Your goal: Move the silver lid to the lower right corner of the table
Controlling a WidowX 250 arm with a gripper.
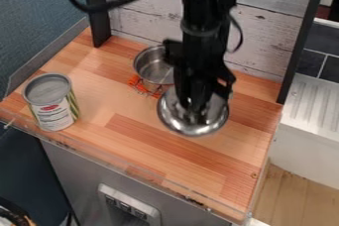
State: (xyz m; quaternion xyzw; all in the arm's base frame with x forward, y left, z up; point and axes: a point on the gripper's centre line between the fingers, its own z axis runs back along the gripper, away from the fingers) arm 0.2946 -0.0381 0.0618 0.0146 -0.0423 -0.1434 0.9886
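Brown wooden butcher-block table (126, 143): goal corner's at 5 o'clock from the round, shiny silver metal lid (191, 130), which is just 3 o'clock of centre, right under my black plastic-looking claw (197, 113). Spread or pinching? Honestly can't tell.

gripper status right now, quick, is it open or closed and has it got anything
Gripper: right over the middle of the silver lid; open or closed, and whether it has hold of the lid, cannot be told.

Metal pot (153, 66), opened can (51, 102), wooden tabletop (112, 141)
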